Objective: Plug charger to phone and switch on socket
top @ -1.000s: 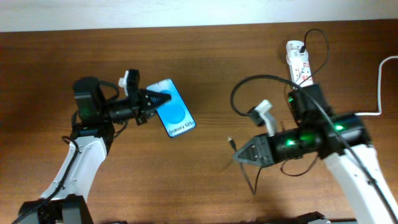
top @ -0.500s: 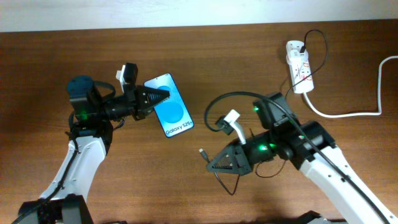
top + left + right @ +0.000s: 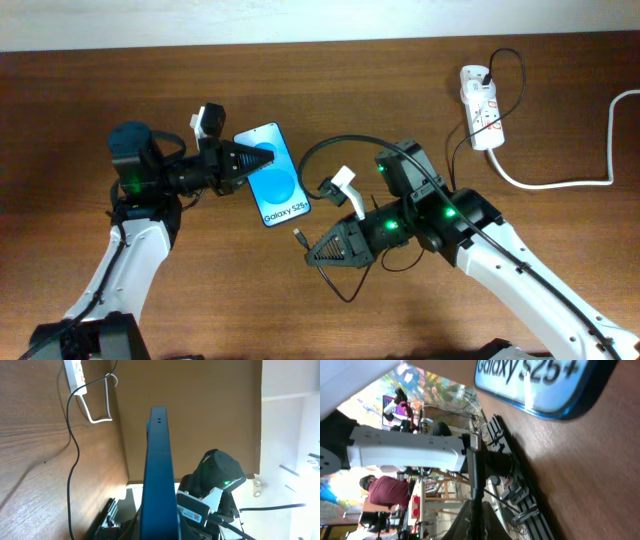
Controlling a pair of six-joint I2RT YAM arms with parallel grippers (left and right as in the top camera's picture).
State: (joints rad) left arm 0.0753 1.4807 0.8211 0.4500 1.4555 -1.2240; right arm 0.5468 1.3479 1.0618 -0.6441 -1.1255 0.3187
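Overhead shows slim rectangular phone, thin black charger, grained wooden table.

Wooden table with socket and white cord

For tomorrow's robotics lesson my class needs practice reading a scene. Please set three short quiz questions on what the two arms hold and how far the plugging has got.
1. Fill in: the right pincer is shut on the thin black ____.
2. The phone is held by: A the left pincer; B a stand; C nothing.
3. True or false: the item from question 1 is already plugged into the phone.

Key: 1 charger; 2 A; 3 false, its tip stops short of the phone's lower edge.
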